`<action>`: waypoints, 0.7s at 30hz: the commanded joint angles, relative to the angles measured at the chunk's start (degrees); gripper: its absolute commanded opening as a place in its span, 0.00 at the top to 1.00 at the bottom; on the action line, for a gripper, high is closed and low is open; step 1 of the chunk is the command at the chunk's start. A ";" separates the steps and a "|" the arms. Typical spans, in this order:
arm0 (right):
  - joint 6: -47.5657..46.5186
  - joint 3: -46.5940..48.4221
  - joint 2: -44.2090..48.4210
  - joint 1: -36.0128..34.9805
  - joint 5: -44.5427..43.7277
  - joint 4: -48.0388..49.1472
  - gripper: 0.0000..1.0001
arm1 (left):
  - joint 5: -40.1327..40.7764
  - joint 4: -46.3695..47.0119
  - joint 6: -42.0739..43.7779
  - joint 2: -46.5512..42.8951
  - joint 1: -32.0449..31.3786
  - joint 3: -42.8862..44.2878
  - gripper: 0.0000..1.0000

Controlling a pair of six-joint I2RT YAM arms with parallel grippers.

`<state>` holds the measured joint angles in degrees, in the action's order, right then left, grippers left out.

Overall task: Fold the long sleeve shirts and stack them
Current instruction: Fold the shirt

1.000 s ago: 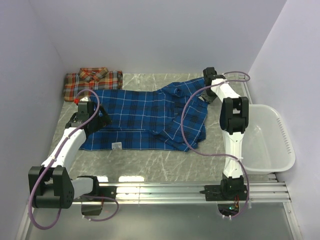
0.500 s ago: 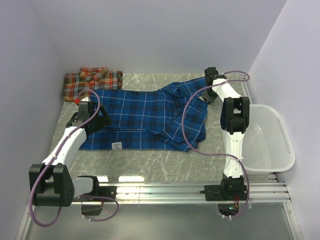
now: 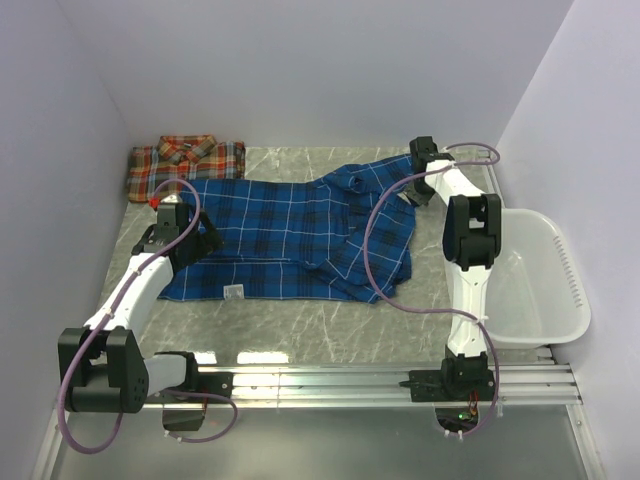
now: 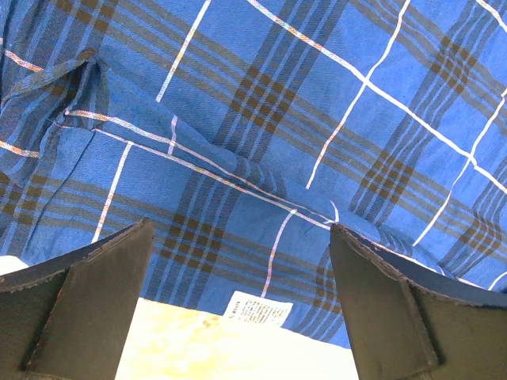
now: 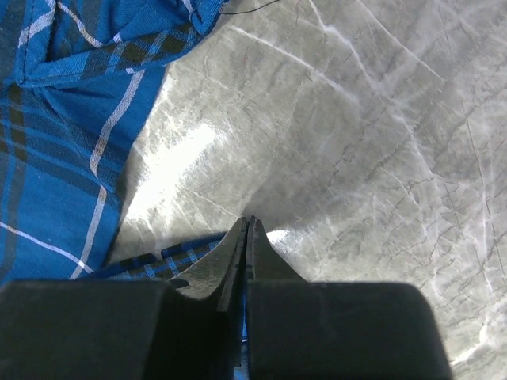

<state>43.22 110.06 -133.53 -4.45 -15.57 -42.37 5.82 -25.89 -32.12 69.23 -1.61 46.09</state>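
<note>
Blue shirt (image 3: 290, 235): right fingers (image 5: 210, 281), pinched shut on its two o'clock edge, should pull it flat; left fingers (image 4: 87, 305) hang open.

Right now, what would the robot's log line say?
left claw: open over blue shirt | right claw: shut on its edge | red shirt: folded, far-left corner | stack: not yet

Pale lavender walls (image 3: 330, 70) close in on the left, far and right, evenly lit. Below them lies a grey marbled table top (image 3: 330, 335) catching soft glare. A metal rail (image 3: 330, 380) runs along its near edge and a white plastic basket (image 3: 562, 300) sits at the right.
</note>
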 commanded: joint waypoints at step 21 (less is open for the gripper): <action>-18.08 4.28 28.67 -1.97 5.37 16.68 1.00 | -1.34 1.90 0.57 -1.20 -0.15 0.06 0.01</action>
<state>30.20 112.40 -108.14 -5.17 -14.26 -33.63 5.26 -25.89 -32.14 69.23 -1.61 46.09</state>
